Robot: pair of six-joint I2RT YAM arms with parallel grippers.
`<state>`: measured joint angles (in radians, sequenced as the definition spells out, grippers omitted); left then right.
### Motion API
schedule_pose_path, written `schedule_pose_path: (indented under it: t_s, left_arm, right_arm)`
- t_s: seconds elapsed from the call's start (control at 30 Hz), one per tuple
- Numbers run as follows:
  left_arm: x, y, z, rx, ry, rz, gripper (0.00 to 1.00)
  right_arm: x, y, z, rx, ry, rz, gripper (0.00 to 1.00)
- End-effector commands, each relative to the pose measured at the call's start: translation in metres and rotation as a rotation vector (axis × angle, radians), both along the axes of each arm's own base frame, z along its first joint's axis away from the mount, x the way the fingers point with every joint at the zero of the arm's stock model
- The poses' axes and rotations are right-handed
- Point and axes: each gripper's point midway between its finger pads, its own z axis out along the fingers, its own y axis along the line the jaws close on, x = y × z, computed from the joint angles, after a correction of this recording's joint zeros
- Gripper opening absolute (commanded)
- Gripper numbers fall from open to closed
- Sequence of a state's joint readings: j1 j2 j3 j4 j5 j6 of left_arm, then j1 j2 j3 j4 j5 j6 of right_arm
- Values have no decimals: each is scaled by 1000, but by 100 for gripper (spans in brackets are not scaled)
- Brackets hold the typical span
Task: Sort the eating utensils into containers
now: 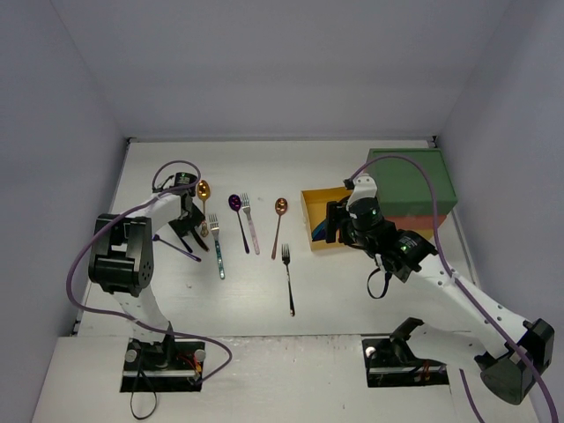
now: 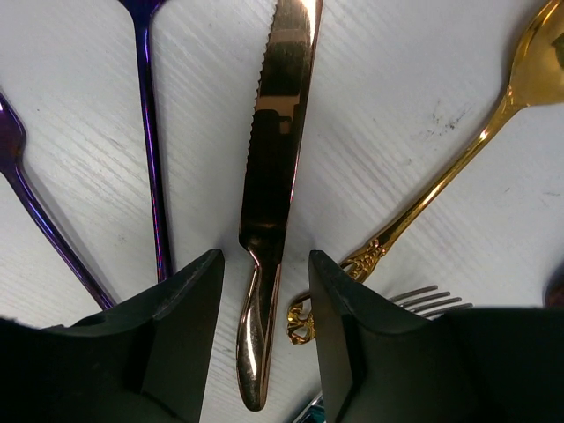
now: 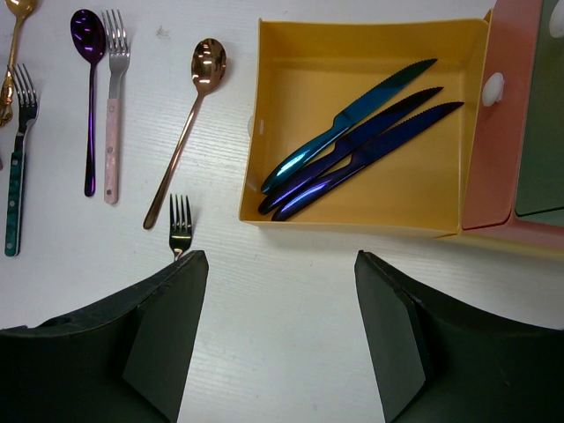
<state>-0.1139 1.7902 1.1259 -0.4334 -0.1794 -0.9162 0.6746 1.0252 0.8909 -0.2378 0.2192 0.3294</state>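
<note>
cutlery lies in a loose row on a white counter [image 1: 352, 291]. near the left arm, a shiny copper-coloured metal knife with a serrated edge [image 2: 278, 176] lies flat, blade pointing away from the wrist camera. the left arm's fingers [image 2: 189, 300] are spread and straddle its handle, with a sliver of counter showing on each side, so nothing is pinched. a gold spoon with an ornate handle [image 2: 458, 167] lies on one side of the knife and a slim purple-blue handle [image 2: 150, 132] on the other.

the right arm's fingers [image 3: 167, 317] are spread wide with nothing between them, over bare counter just in front of a shallow yellow drawer [image 3: 352, 222]. that drawer stands open at the bottom of a stacked block, with a red-orange box [image 3: 493, 132] above it and a green box [image 1: 414, 181] on top. inside it, three glossy knives lie side by side on a slant: a teal knife [image 3: 344, 128] and two dark blue knives [image 3: 370, 159].

out on the counter lie a copper spoon [image 3: 189, 123], a purple spoon [image 3: 89, 88], a pink-handled fork [image 3: 112, 115], a teal-handled fork [image 3: 18, 159] and a small black fork [image 3: 181, 225].
</note>
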Motion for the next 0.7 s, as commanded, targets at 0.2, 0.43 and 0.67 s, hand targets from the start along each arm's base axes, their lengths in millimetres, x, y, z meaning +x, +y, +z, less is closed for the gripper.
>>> schedule_pose_path:
  t_s: [0.2,0.43,0.67]
  left_arm:
    - [-1,0,-24,-20,63,1,16]
    - [1,-3,-12,-23,72,-40,0]
    - [10,-8,26,-49,-26,-75,0]
  right_arm:
    - [5,3,14,37,-44,6,65]
    - [4,8,16,55,-38,19,65]
    - [4,15,21,88,-32,37,65]
